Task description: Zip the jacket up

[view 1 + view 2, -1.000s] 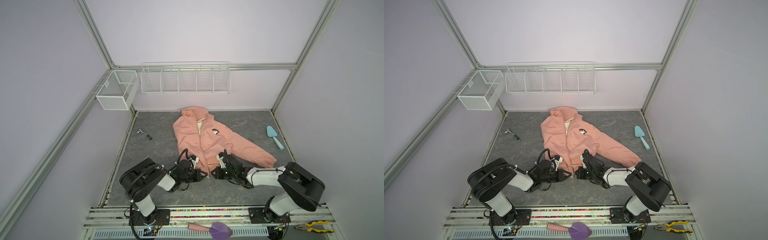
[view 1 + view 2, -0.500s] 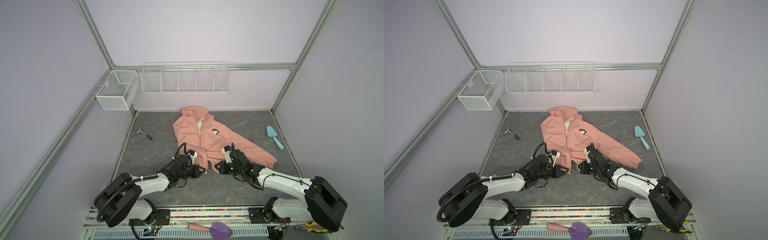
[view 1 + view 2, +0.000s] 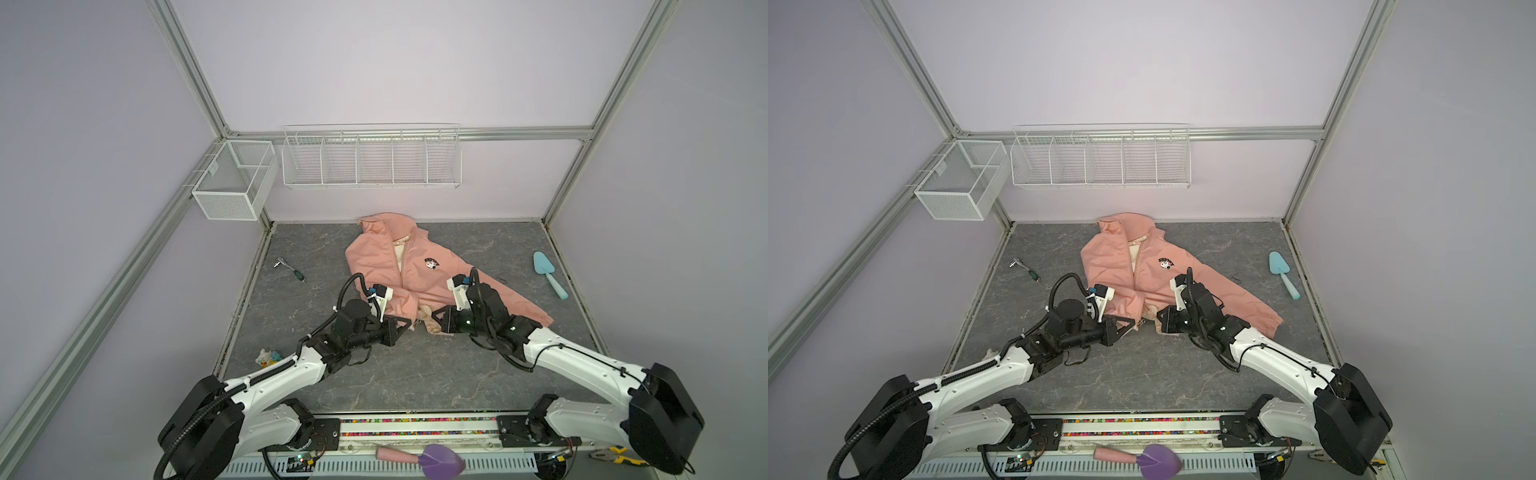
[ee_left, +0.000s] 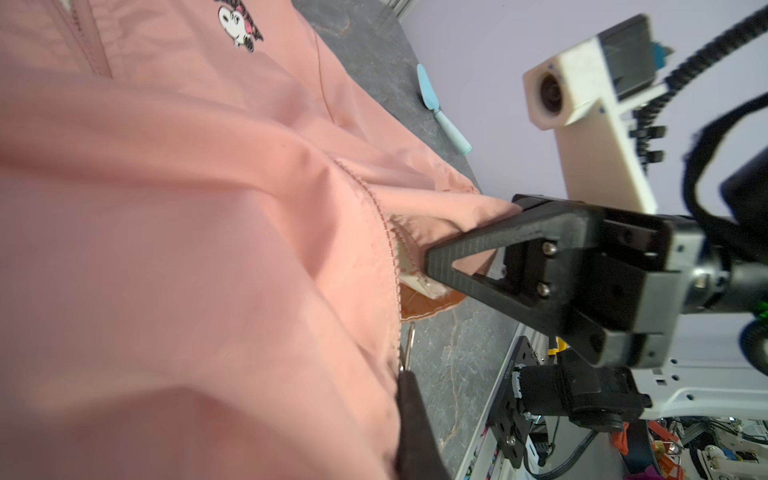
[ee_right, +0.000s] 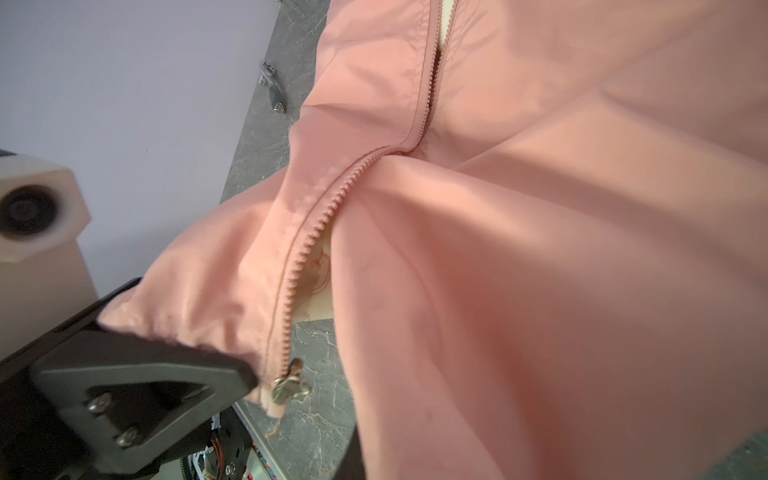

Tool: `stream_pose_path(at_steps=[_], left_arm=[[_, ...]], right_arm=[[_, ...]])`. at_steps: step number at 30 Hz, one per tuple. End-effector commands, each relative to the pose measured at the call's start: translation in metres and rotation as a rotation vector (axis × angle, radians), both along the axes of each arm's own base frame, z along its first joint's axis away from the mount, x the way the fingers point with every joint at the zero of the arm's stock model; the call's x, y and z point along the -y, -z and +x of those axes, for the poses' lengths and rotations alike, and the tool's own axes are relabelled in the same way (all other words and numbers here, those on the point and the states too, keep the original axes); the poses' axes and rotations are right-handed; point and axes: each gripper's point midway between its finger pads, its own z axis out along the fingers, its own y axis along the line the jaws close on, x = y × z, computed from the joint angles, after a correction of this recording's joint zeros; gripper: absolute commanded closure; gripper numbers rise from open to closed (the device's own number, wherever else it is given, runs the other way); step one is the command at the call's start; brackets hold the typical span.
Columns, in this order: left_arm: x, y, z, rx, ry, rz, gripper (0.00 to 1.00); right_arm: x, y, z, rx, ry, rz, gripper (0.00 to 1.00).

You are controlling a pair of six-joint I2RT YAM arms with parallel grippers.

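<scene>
One jacket, two baskets, two scoops

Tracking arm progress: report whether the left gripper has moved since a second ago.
Yes. The left gripper, shut on the jacket hem, has moved away from the front rail toward the back wall.

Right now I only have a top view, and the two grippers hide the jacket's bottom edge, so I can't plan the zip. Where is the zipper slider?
Observer: In the right wrist view the slider sits at the bottom end of one front panel of the jacket, beside the left gripper, which is shut on that hem.
Operator: Are the two rows of teeth joined there?
Observer: No. That row of teeth stands alone, with cream lining showing in the gap.
Operator: And the other panel?
Observer: In the left wrist view the right gripper is shut on its bottom corner.
</scene>
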Motion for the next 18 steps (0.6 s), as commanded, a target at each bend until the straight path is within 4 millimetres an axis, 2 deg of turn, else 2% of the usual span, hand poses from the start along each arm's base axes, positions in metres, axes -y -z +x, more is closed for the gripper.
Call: stream_pose_path(at_steps=[1,7,15,18], left_arm=[[0.004,-0.051,0.002,0.143,0.022,-0.097,1.00],[0.010,-0.076,0.002,0.178,0.050,-0.144,1.00],[0.029,-0.097,0.007,0.194,0.109,-0.206,1.00],[0.031,-0.103,0.009,0.211,0.107,-0.233,1.00]], right_arm=[[-0.001,-0.023,0.003,0.051,-0.036,0.021,0.94],[-0.001,-0.046,0.006,0.109,-0.078,0.037,0.94],[0.006,-0.068,0.013,0.145,-0.082,0.061,0.94],[0.007,-0.076,0.014,0.155,-0.087,0.081,0.94]])
